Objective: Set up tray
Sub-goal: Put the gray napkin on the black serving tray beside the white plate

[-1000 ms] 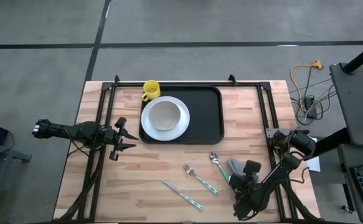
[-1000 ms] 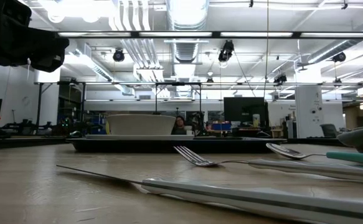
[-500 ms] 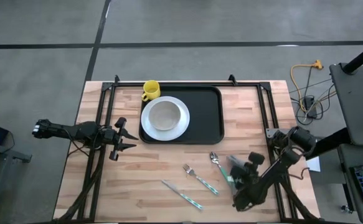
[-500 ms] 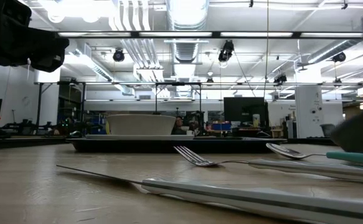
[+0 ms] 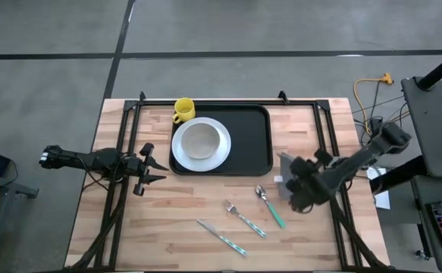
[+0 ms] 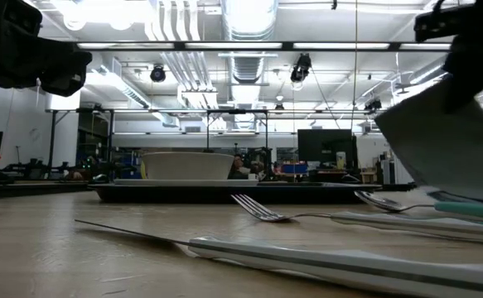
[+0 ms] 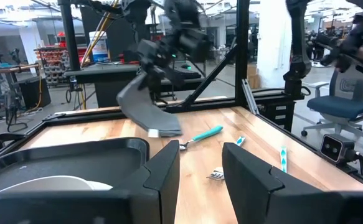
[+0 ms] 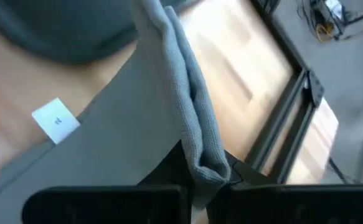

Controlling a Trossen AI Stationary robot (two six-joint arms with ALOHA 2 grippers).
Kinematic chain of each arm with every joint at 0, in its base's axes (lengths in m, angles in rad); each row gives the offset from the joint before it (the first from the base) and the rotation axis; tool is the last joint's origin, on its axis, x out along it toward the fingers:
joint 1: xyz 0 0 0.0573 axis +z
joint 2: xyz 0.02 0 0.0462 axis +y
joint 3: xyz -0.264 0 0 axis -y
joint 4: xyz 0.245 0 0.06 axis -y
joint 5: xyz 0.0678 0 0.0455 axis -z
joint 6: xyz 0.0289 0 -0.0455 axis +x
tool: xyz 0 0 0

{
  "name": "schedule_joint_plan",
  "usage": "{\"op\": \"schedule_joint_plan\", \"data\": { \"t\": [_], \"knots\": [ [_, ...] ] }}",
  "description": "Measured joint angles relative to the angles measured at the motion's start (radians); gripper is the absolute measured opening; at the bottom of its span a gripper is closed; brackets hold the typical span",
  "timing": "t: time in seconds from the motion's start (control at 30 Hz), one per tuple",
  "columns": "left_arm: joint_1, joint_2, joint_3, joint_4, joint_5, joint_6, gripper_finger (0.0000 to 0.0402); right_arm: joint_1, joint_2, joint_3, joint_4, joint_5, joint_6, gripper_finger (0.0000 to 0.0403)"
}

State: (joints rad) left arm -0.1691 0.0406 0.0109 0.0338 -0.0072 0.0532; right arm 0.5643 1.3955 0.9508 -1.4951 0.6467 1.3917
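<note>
Tray (image 5: 252, 140) lying at the far middle of the surface (image 5: 167, 220), white plate (image 5: 200, 144) with bowl seated on its left half, right pincer (image 5: 295, 182) clamped on a grey cloth (image 5: 284, 164) lifted just beside the tray's right edge, left pincer (image 5: 154, 171) held partly open near the surface's left edge.

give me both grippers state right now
Left gripper: open, empty, beside the tray.
Right gripper: shut on the grey napkin, lifted.

black tray (image 5: 252, 144), white plate (image 5: 219, 155), yellow mug (image 5: 183, 110), grey cloth (image 7: 145, 106), seemingly teal-handled spoon (image 5: 270, 206).
</note>
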Motion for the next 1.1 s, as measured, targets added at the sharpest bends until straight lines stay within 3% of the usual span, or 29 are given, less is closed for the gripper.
{"op": "schedule_joint_plan", "data": {
  "t": [0.33, 0.53, 0.7, 0.93, 1.0, 1.1],
  "knots": [
    [0.0, 0.0, 0.0, -0.001, 0.0, 0.0, 0.0102, -0.295, -0.231, -0.112, 0.198, 0.248, -0.264, 0.0008],
    [0.0, 0.0, 0.0, -0.001, 0.0, 0.0, 0.0102, -0.526, -0.263, -0.109, 0.326, 0.368, -0.431, 0.0008],
    [0.0, 0.0, 0.0, -0.001, 0.0, 0.0, 0.0102, -0.727, -0.252, -0.105, 0.542, 0.378, -0.706, 0.0008],
    [0.0, 0.0, 0.0, -0.001, 0.0, 0.0, 0.0102, -0.99, -0.217, -0.105, 1.01, 0.343, -1.174, 0.0008],
    [0.0, 0.0, 0.0, -0.001, 0.0, 0.0, 0.0102, -1.053, -0.202, -0.105, 1.17, 0.25, -1.287, 0.0008],
    [0.0, 0.0, 0.0, -0.001, 0.0, 0.0, 0.0102, -1.105, -0.162, -0.104, 1.352, -0.016, -1.376, 0.0008]
  ]
}}
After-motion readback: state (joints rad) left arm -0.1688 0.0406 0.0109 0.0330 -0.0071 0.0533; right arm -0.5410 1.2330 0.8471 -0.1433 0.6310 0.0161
